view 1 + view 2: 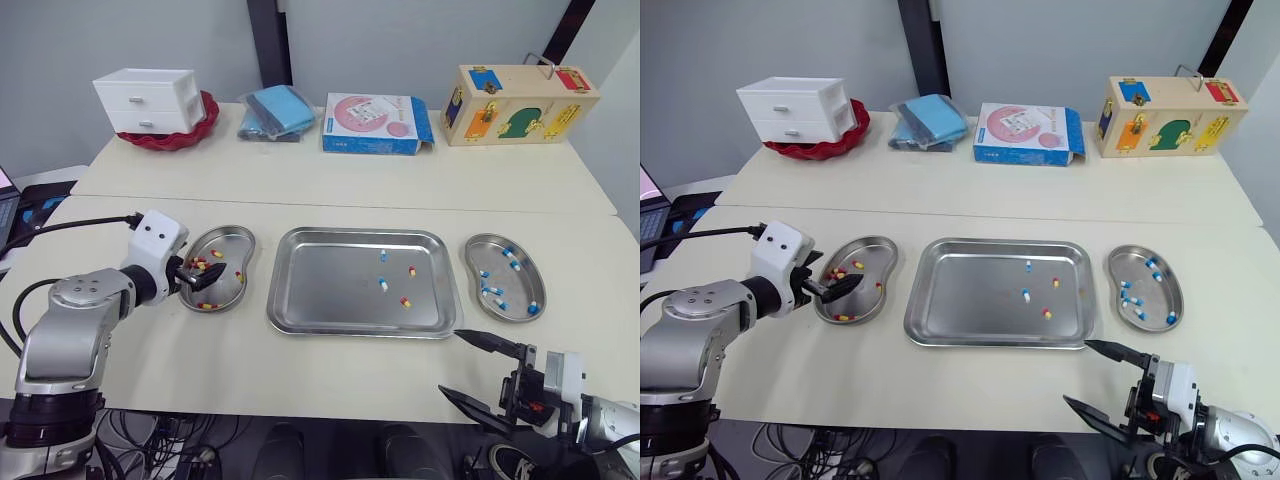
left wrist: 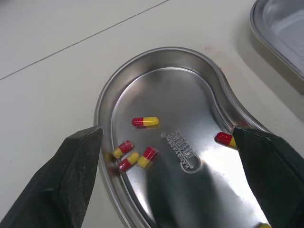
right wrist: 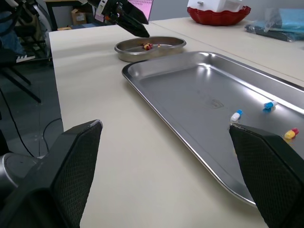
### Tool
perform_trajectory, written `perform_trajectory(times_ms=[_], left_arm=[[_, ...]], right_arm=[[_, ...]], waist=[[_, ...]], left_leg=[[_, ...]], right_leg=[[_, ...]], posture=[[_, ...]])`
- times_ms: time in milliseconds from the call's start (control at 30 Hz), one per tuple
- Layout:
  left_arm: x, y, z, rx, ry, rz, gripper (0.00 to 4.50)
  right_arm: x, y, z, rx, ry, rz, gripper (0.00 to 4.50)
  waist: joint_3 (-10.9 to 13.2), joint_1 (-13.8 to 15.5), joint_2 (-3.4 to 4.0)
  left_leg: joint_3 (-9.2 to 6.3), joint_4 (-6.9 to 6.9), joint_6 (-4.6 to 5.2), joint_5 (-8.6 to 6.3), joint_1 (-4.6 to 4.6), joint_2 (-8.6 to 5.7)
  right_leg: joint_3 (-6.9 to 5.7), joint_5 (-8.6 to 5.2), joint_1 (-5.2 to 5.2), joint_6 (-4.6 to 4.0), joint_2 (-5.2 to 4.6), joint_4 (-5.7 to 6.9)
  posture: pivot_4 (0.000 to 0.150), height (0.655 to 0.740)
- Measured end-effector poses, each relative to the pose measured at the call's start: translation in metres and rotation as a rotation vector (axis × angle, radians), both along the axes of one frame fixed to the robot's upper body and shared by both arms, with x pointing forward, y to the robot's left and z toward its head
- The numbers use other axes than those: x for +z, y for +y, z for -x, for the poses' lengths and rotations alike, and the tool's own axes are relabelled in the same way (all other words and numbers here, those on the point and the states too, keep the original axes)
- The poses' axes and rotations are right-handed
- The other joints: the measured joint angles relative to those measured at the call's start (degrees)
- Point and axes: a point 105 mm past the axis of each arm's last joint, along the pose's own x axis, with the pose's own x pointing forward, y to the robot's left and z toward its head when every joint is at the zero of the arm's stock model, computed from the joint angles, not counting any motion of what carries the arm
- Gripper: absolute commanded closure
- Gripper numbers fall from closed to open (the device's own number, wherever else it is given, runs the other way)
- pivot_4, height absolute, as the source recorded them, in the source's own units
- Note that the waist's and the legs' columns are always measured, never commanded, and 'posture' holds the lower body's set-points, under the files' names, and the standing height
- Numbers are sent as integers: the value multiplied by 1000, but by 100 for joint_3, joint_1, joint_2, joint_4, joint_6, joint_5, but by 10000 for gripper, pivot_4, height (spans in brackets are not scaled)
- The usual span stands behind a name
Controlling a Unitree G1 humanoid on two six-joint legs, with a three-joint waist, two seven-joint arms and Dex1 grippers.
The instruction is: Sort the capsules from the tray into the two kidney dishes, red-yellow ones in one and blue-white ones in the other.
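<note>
Left gripper (image 1: 207,274) spread over kidney dish (image 2: 102,100), embossed stamp (image 2: 183,151) illegible

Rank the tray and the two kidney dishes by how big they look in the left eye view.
1. Tray, clearly largest.
2. Left kidney dish and right kidney dish: they look about alike, so no ranking between them.

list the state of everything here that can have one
tray, holds four capsules, two of each colour
left kidney dish, holds red-yellow capsules
right kidney dish, holds blue-white capsules
left tool, open, empty, over left kidney dish
right tool, open, empty
drawer unit, drawers shut
</note>
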Motion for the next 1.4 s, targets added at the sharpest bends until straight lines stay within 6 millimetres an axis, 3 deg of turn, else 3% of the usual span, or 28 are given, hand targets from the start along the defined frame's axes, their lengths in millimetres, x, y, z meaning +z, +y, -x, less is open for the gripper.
perform_trajectory(times_ms=[133,267,400,533,633,1100,1267,1400], left_arm=[[2,16,16,20,11,58,152],[2,57,50,51,60,11,152],[-3,86,72,54,101,-43,152],[-13,118,86,91,159,-108,152],[-16,126,90,91,163,-128,152],[-23,127,95,71,178,-139,152],[-32,96,103,-102,151,-80,152],[-31,58,112,-302,92,-33,152]], right_arm=[[3,-18,-4,-51,51,59,0],[-1,-60,-3,-110,189,262,0],[-2,-90,-7,-176,299,370,0],[5,-120,-14,-249,363,461,0],[7,-132,-17,-283,388,481,0],[14,-137,-28,-291,363,495,0],[18,-122,-28,-244,382,471,0],[34,-87,-30,-147,360,410,0]], waist=[[0,-34,0],[-1,-35,-7],[0,-21,-7],[3,-9,-16],[2,-13,-20],[3,-39,-19],[4,-33,-18],[4,-24,-17]], left_leg=[[7,-2,0,0,0,1],[9,-8,1,-1,4,2],[20,-6,1,-1,16,-2],[22,-9,1,-2,20,-1],[23,-14,1,-2,18,1],[29,-17,1,-2,17,3],[33,-17,1,-2,16,5],[35,-15,1,-2,17,6]], right_leg=[[6,0,-2,0,0,0],[6,-2,-5,-4,-1,-4],[16,-3,0,-4,-4,-4],[16,-4,0,-4,-4,-8],[15,-4,0,-4,-4,-13],[19,-4,-2,-4,-4,-13],[22,-4,-3,-4,-3,-12],[25,-3,-2,-3,-3,-12]], posture=[[1500,7400],[1500,7400],[1500,7400],[1500,7400],[1500,7400],[1500,7400],[1500,7400],[1500,7400]])
